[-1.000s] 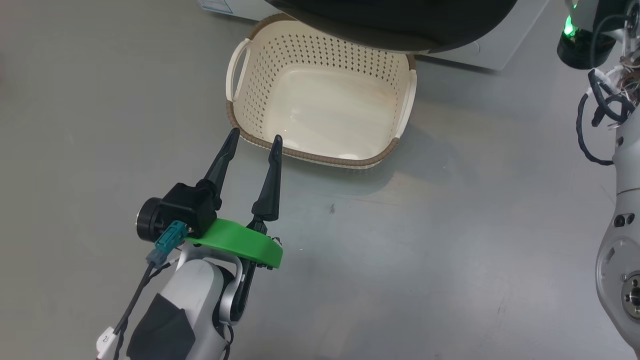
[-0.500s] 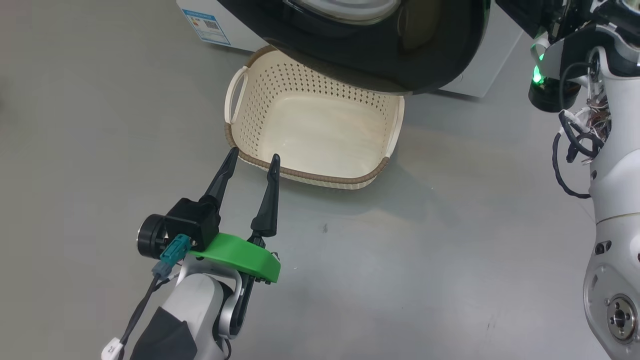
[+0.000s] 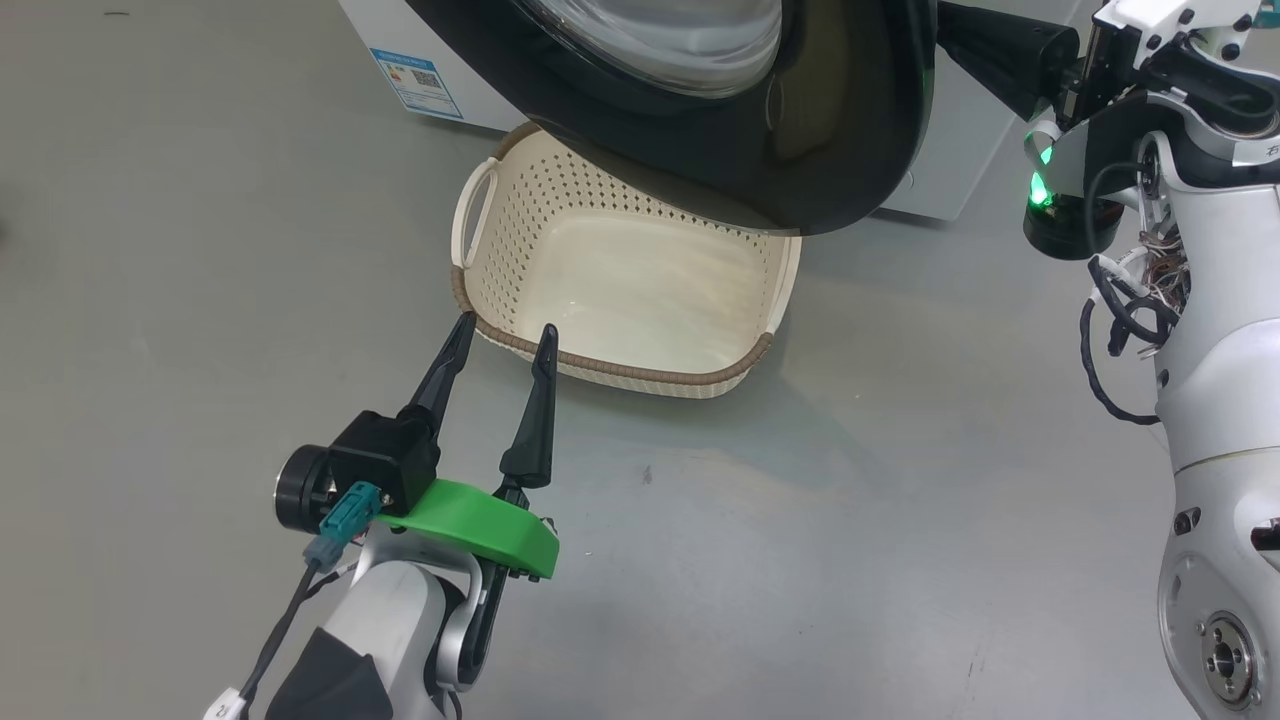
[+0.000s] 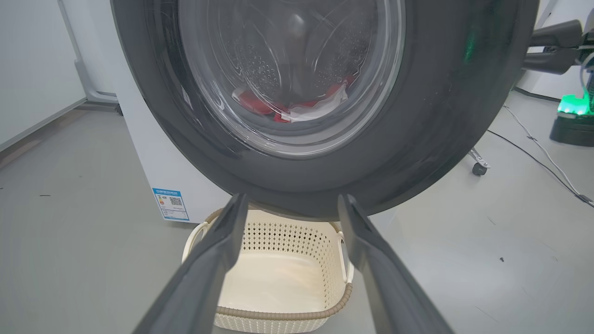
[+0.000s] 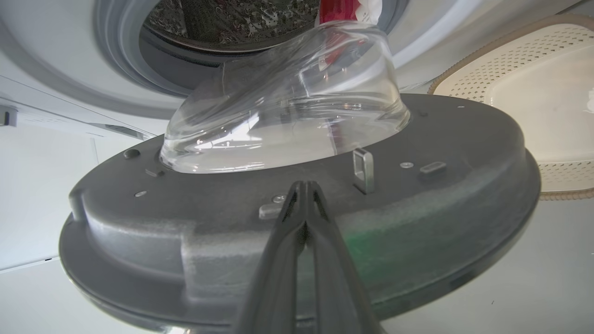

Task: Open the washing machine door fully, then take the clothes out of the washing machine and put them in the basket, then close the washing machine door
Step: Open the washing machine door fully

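Washing machine door (image 5: 417, 218) ajar, right pincer (image 5: 304, 184) (closed together) at its inner face; left pincer (image 3: 508, 325) spread.

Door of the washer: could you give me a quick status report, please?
Left pincer open, empty, near basket rim. Right pincer shut, tips at door's inner face. Door part open; clothes in drum. Door overhangs empty basket.

We find one printed label (image 4: 171, 203): a blue-bordered sticker on the white front of the washing machine (image 4: 153, 148), at its lower left corner. It carries a square code and small coloured bars; we cannot read its print. A white cable tag (image 3: 220, 706) at the near left edge is likewise illegible.
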Robot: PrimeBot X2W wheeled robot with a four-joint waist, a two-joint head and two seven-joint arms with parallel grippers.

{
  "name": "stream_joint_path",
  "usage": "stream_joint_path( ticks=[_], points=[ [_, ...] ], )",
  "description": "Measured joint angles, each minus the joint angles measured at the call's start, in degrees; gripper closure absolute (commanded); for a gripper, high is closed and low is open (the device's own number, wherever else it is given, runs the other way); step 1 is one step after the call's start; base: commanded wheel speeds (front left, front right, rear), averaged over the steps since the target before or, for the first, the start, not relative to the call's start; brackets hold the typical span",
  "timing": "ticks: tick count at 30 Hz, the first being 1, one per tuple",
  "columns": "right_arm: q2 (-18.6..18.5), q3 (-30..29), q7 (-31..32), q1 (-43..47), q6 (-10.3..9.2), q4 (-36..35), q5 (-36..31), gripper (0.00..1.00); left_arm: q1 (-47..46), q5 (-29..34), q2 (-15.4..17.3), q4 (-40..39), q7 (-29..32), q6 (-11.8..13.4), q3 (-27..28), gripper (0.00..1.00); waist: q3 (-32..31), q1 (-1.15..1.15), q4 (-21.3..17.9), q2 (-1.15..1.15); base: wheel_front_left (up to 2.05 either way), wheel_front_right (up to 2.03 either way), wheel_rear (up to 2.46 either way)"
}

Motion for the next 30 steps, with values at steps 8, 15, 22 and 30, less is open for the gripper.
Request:
stream_joint_path(
  ticks=[8, 15, 22, 30],
  points=[
    [0.19, 0.57, -2.64, 0.86, 1.63, -0.23, -0.92, 1.00, 0.19, -0.07, 0.02, -0.07, 0.00, 0.00, 0.99, 0.00, -0.75, 0.00, -0.09, 0.00, 0.00, 0.00, 0.00],
    [-0.35, 3.64, -7.33, 4.30, 6.88, -1.05, -7.30, 1.00, 1.37, 0.19, 0.03, 0.20, 0.00, 0.00, 2.32, 0.00, -2.74, 0.00, -0.91, 0.00, 0.00, 0.00, 0.00],
    [-5.24, 9.82, -14.62, 8.41, 11.67, -5.49, -18.53, 1.00, 1.75, 0.63, 0.05, 0.43, 0.00, 0.00, 4.21, 0.00, -5.37, 0.00, -2.23, 0.00, 0.00, 0.00, 0.00],
    [-8.14, 15.91, -24.77, 14.47, 11.89, -11.61, -28.67, 1.00, 3.91, 1.47, 0.10, 0.76, 0.00, 0.00, 6.75, 0.00, -8.30, 0.00, -4.48, 0.00, 0.00, 0.00, 0.00]
  ],
)
